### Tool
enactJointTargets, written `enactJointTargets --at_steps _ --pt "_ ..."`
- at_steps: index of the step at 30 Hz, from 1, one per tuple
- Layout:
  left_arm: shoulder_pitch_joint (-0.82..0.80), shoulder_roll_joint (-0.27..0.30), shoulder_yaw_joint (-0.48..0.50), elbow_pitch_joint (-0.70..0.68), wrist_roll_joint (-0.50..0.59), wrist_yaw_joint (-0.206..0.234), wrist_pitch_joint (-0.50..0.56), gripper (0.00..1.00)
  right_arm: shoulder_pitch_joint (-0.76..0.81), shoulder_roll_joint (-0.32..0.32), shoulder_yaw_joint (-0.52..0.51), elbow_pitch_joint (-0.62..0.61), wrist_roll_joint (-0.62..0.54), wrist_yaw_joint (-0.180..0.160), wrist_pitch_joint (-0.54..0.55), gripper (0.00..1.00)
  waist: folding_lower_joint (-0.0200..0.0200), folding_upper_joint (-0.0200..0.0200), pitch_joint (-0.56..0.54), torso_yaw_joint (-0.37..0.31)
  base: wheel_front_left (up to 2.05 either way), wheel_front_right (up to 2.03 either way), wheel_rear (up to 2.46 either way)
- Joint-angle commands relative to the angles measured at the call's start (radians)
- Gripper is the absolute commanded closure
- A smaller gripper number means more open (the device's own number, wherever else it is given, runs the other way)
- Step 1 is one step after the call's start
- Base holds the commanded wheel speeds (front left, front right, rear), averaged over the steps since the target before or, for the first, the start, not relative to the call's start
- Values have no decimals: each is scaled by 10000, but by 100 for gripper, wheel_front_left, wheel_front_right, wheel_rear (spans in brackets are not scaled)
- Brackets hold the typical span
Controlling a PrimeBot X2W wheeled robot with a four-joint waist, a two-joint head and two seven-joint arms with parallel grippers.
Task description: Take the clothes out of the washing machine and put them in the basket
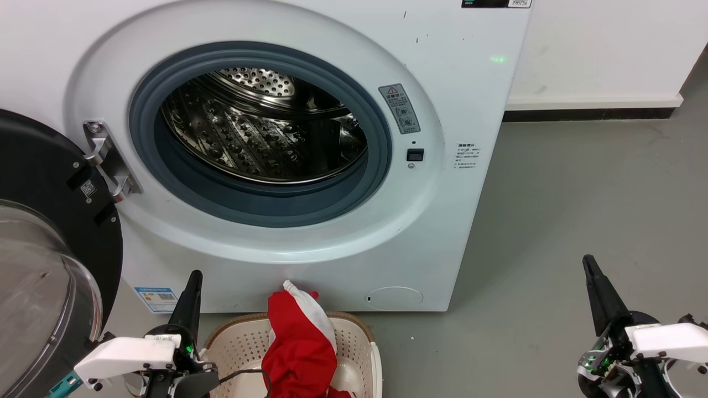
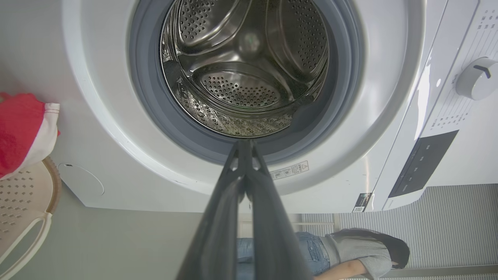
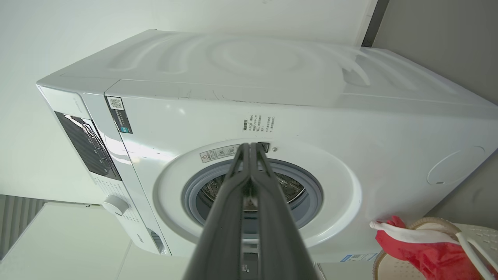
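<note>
Clothes (image 1: 301, 342) lay in the basket (image 1: 238, 342) and the washing machine (image 1: 470, 110) looked empty, with left gripper (image 1: 194, 275) and right gripper (image 1: 587, 261) clenched on nothing, the task seemingly done.

No word or number is sharp enough to read. On the washing machine (image 1: 470, 83), a grey warning sticker (image 1: 399, 108) with 1 red triangle sits at 3 o'clock from the round opening, and a small block of grey print (image 1: 466, 156) lies farther out the same way. A blue-and-white label (image 1: 157, 298) with a QR code is at 7 o'clock. Another QR sticker (image 1: 88, 188) is on the black door (image 1: 33, 166), at 8 o'clock.
</note>
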Motion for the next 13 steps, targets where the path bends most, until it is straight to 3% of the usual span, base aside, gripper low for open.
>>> enactJointTargets --at_steps 1,13 --pt "-191 -20 54 17 -222 -64 36 100 -165 16 -41 47 235 -3 37 100 -1 -1 9 2 0 0 0" --pt "-240 -86 124 92 -879 -133 176 100 -299 49 -123 241 914 -3 149 100 -1 -1 63 13 0 0 0"
